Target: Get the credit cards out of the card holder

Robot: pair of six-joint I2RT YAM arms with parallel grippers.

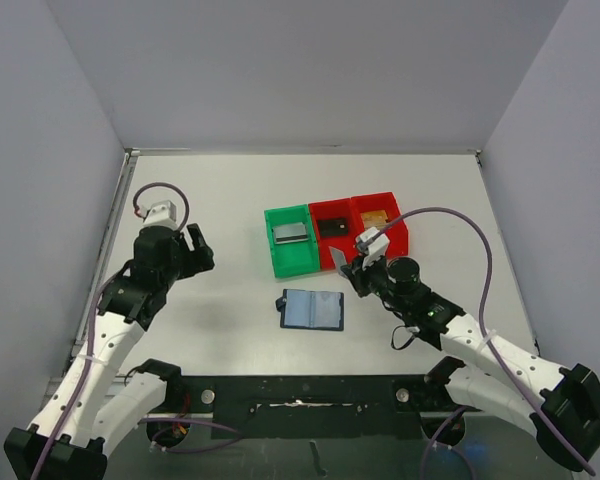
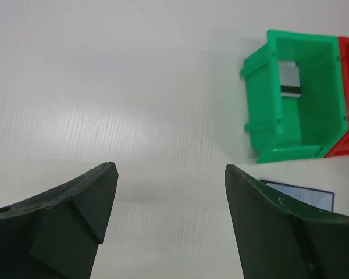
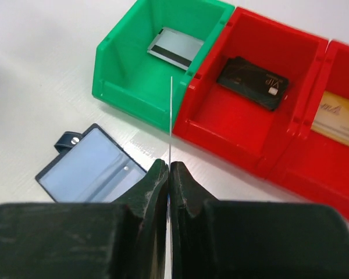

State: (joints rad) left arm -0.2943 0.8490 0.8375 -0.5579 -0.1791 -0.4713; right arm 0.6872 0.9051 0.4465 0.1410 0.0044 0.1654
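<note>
The card holder (image 1: 312,310) lies open on the table, its light blue inner panels facing up; it also shows in the right wrist view (image 3: 87,165). My right gripper (image 1: 352,268) (image 3: 170,165) hangs just right of it, shut on a thin pale credit card (image 1: 338,259) that I see edge-on (image 3: 170,116). A silver-grey card (image 3: 174,47) lies in the green bin (image 3: 128,87). The black card (image 3: 253,81) and the gold-tan card (image 3: 340,113) each lie in a red bin. My left gripper (image 1: 195,245) (image 2: 170,168) stands open and empty over bare table, far left.
The green bin (image 1: 295,265) and two red bins (image 1: 325,207) (image 1: 398,240) stand side by side behind the card holder. Grey walls close in the table on the left, back and right. The left wrist view shows the green bin (image 2: 273,128) ahead to the right.
</note>
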